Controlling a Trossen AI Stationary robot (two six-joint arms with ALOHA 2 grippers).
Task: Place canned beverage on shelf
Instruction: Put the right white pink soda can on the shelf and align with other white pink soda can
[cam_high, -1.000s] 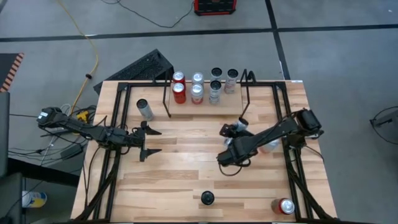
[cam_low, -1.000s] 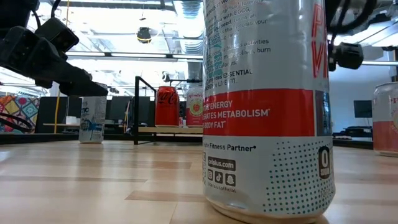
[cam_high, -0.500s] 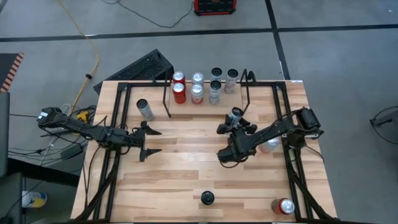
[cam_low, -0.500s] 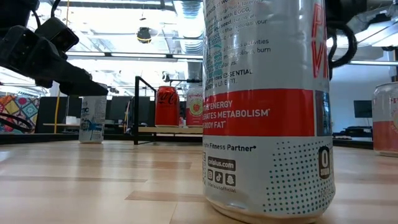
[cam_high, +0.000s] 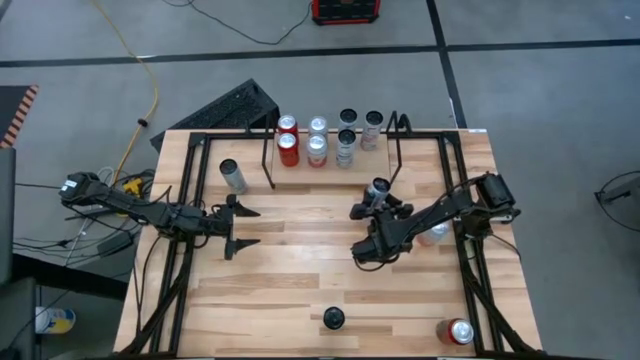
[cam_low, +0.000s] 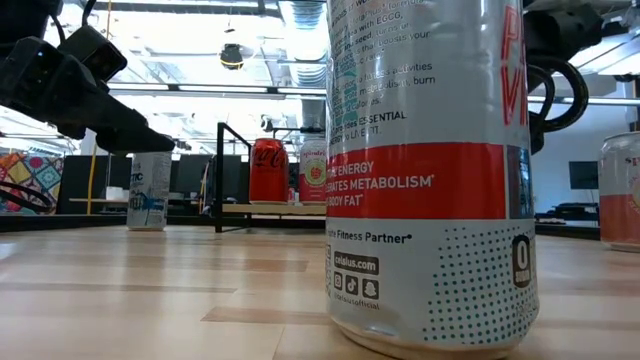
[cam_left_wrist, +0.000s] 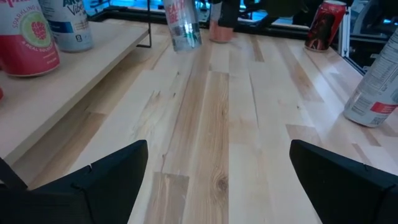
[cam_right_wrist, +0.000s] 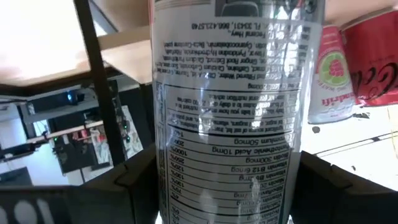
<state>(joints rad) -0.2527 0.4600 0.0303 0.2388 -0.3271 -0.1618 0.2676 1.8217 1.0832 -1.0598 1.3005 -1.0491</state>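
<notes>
My right gripper (cam_high: 377, 202) is shut on a silver can (cam_high: 379, 186), just near of the shelf's right bracket (cam_high: 398, 140); the can fills the right wrist view (cam_right_wrist: 230, 93). The shelf (cam_high: 335, 165), a low board between two black wire end brackets, holds several red and white cans (cam_high: 317, 150). The held can also shows far off in the left wrist view (cam_left_wrist: 181, 28). My left gripper (cam_high: 240, 228) waits open and empty at the table's left (cam_left_wrist: 217, 180). My right gripper pinches the can's side wall (cam_right_wrist: 165, 168) between its two fingers (cam_right_wrist: 134, 180), one on each side. The fingers come about level from the table's near right. The can stands nearly upright, top up, and looks lifted clear of the table.
Loose cans stand on the table: one at the far left (cam_high: 232, 175), one at the near centre (cam_high: 333, 318) that fills the low view (cam_low: 430, 170), one under my right arm (cam_high: 434, 235), a red one at the near right (cam_high: 455, 331). Black rail frames (cam_high: 180, 250) run along both sides.
My right gripper has turned with the can and gone a little toward the shelf. The can, tilted a second ago, now stands with its top facing up. My left arm has kept still.
</notes>
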